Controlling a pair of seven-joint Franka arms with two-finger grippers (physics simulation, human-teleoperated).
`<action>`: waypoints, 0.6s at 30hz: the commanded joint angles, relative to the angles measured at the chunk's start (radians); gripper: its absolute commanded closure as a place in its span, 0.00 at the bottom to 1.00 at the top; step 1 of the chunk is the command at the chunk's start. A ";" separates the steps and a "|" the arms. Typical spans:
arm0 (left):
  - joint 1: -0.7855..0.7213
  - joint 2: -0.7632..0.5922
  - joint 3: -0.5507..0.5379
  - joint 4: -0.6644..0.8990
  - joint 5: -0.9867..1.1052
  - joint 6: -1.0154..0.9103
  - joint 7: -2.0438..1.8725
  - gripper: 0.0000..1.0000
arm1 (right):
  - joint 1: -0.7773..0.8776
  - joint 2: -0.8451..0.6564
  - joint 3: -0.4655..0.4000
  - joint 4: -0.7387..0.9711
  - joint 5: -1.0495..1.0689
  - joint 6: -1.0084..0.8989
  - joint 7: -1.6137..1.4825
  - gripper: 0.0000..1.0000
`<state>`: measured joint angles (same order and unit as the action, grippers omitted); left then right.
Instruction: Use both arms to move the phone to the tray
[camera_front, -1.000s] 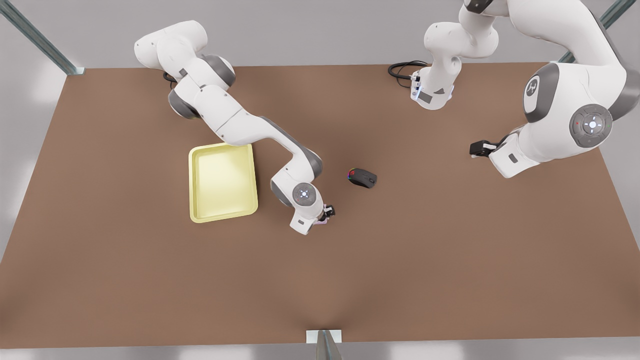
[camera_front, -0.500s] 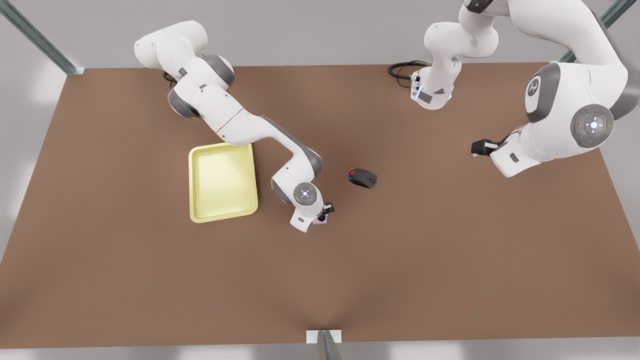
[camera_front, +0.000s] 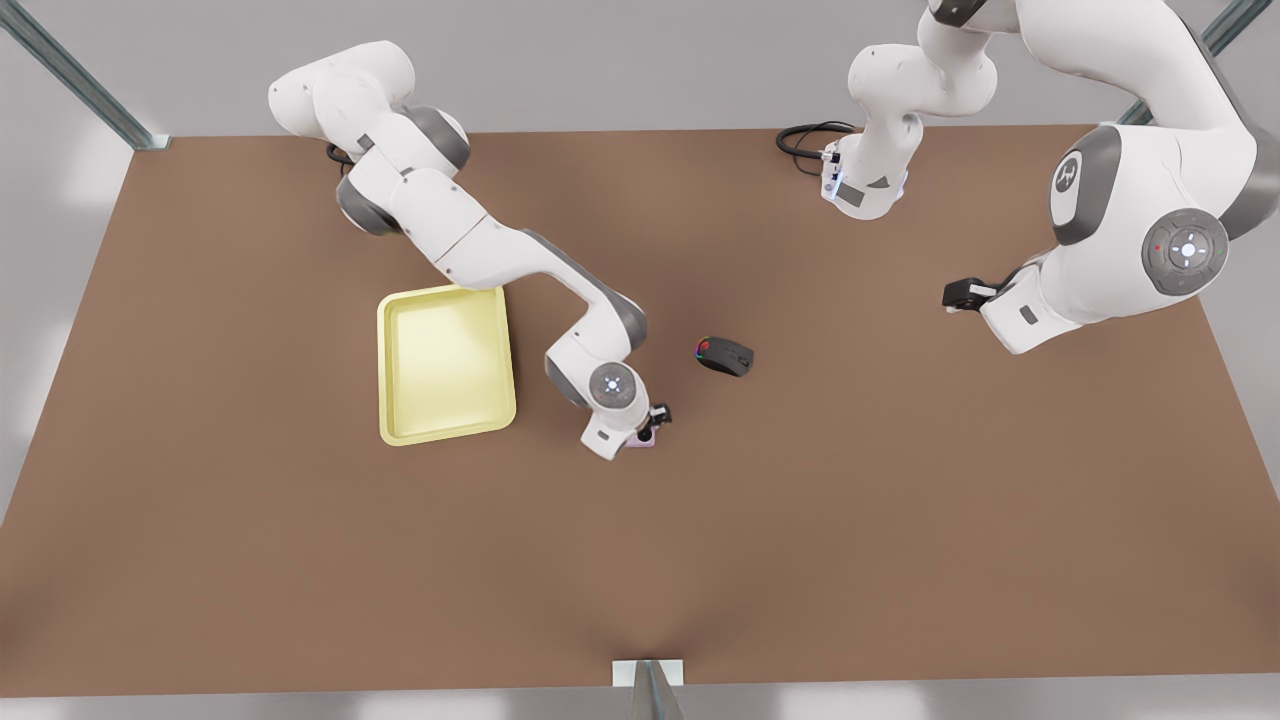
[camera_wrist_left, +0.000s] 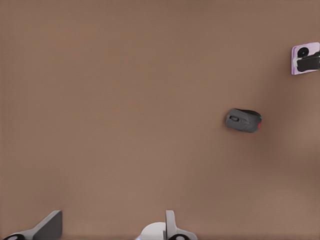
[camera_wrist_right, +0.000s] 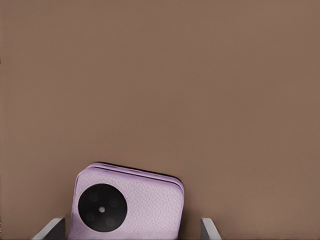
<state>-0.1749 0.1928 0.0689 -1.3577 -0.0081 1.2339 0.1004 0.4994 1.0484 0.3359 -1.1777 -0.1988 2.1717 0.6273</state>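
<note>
The pale-pink phone (camera_wrist_right: 131, 202) lies flat on the brown table with its black camera circle facing up. My right gripper (camera_wrist_right: 131, 229) is low over it and open, with one finger on each side of the phone and a small gap at each. In the front view the phone (camera_front: 646, 438) peeks out under that gripper (camera_front: 655, 416), to the right of the pale yellow tray (camera_front: 392, 372). My left gripper (camera_front: 952, 296) waits open above the table at the front view's right; its fingers (camera_wrist_left: 49, 227) stand wide apart. From there the phone (camera_wrist_left: 302, 54) shows far off.
A black computer mouse (camera_front: 725, 356) with coloured lights lies just right of the right arm's wrist; it appears again as the mouse (camera_wrist_left: 243, 120) in the left wrist view. A black cable (camera_front: 803, 139) coils at the back edge. The table's front half is bare.
The right arm's wrist has shifted slightly toward the back of the table over the phone. The left arm has lifted a little.
</note>
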 joint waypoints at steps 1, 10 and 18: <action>0.000 -0.001 0.000 0.000 0.000 -0.001 0.005 0.00 | 0.002 -0.001 0.002 0.000 0.001 -0.003 0.058 0.00; 0.000 0.000 0.000 -0.001 0.000 0.001 0.005 0.00 | 0.021 0.007 0.000 -0.002 -0.010 0.053 0.068 0.03; 0.000 0.002 0.000 -0.003 0.000 -0.001 0.005 0.00 | 0.022 0.007 -0.003 -0.010 -0.039 0.066 0.060 0.07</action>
<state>-0.1743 0.1958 0.0689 -1.3608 -0.0081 1.2347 0.1037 0.5213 1.0561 0.3339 -1.1878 -0.2355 2.2230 0.6706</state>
